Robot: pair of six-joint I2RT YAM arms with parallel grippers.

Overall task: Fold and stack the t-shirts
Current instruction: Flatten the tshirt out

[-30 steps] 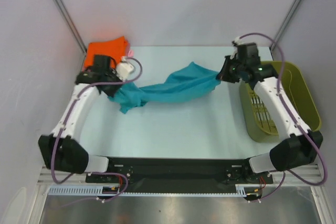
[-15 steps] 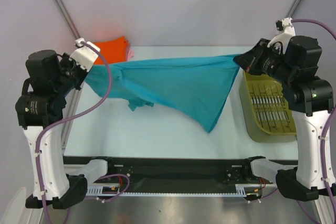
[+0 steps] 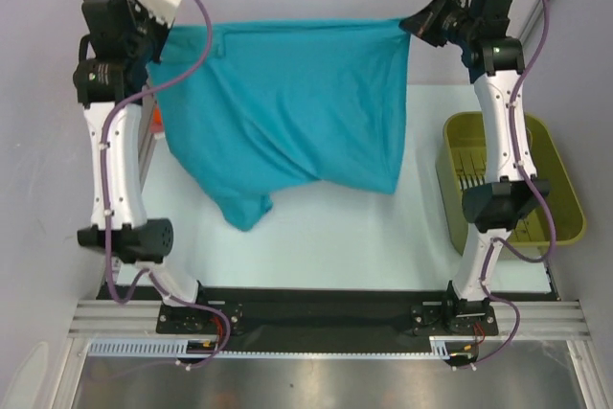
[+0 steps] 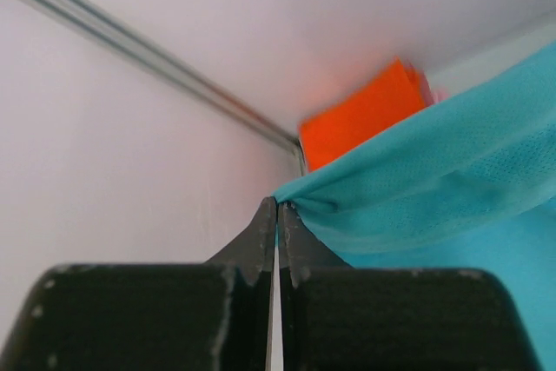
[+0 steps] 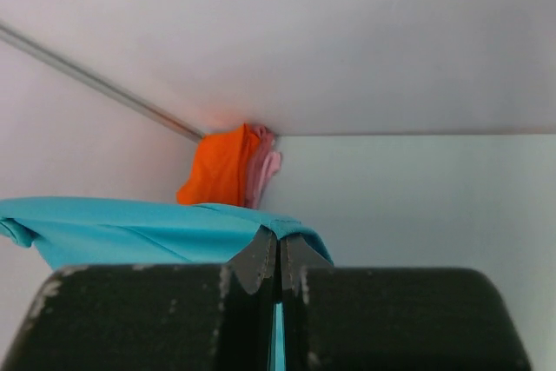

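The teal t-shirt [image 3: 287, 112] hangs spread out in the air, stretched by its top edge between both raised arms. My left gripper [image 3: 158, 40] is shut on its left top corner, and the cloth [image 4: 417, 188] runs off to the right of my closed jaws [image 4: 277, 206]. My right gripper [image 3: 407, 26] is shut on the right top corner, with teal cloth [image 5: 130, 228] draped over the pinched jaws [image 5: 278, 236]. An orange folded t-shirt [image 5: 221, 167] with a pink one [image 5: 265, 162] beside it lies in the table's far left corner. The shirt's lower end dangles near the table.
An olive-green basket [image 3: 565, 189] stands at the table's right side, behind the right arm. The pale table [image 3: 335, 237] lies below the hanging shirt. Grey walls close in the back and sides, with a metal post [image 4: 174, 76] in the corner.
Both arms have risen high and pulled apart, lifting the teal t-shirt off the table until it hangs flat and spread between them. It now hides the orange stack in the top view.
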